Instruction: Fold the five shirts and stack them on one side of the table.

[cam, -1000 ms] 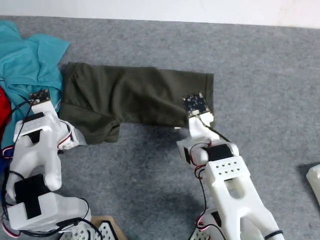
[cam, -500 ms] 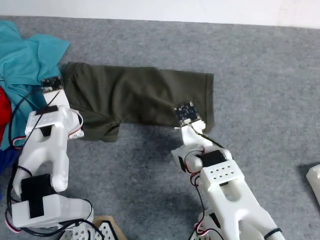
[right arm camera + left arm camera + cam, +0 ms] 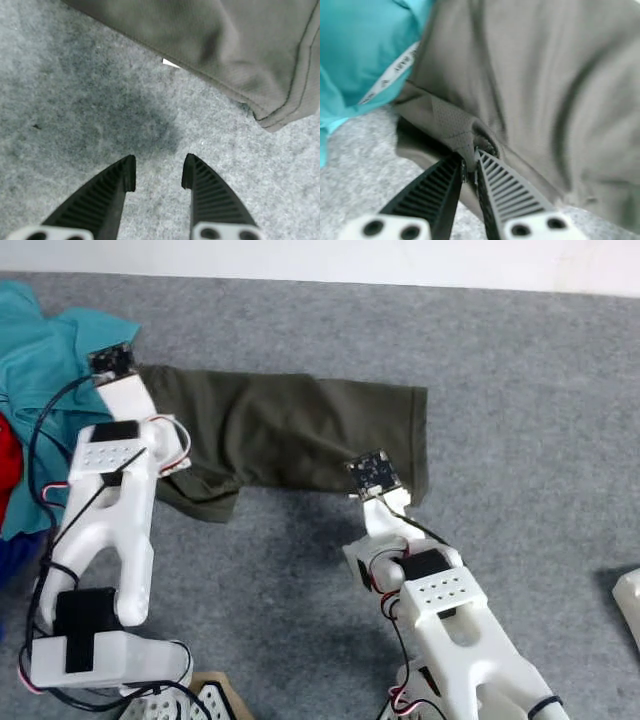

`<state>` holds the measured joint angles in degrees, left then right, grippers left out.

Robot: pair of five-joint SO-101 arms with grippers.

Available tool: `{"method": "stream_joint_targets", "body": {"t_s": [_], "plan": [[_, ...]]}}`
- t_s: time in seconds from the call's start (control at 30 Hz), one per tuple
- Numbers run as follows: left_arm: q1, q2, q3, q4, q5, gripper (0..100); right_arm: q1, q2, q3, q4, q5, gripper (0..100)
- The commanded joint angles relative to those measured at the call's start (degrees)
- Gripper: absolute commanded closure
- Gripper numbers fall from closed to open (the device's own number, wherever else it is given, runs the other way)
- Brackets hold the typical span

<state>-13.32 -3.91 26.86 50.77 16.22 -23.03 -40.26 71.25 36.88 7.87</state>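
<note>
The left gripper [image 3: 469, 167] slid toward 12 o'clock, pinching the green shirt [image 3: 290, 430], maybe its edge. The right gripper [image 3: 157, 175] hangs open.

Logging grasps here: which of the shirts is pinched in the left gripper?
The olive-green shirt: the left gripper has its fingers shut on a fold at its edge. The teal shirt beside it is not gripped.
</note>
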Motion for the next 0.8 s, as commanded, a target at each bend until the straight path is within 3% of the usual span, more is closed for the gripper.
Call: {"method": "stream_joint_targets", "body": {"t_s": [0.0, 0.47, 0.77], "plan": [[0.9, -2.2, -5.4, -0.6, 0.5, 99, -0.7, -1.2, -0.3, -0.9, -0.2, 83.6], [1.3, -0.4, -11.0, -7.5, 5.5, 99, -0.7, -1.2, 0.0, -0.9, -0.2, 83.6], [1.2, 17.2, -23.3, -7.5, 5.4, 99, -0.7, -1.2, 0.0, -0.9, -0.2, 83.6]]}}
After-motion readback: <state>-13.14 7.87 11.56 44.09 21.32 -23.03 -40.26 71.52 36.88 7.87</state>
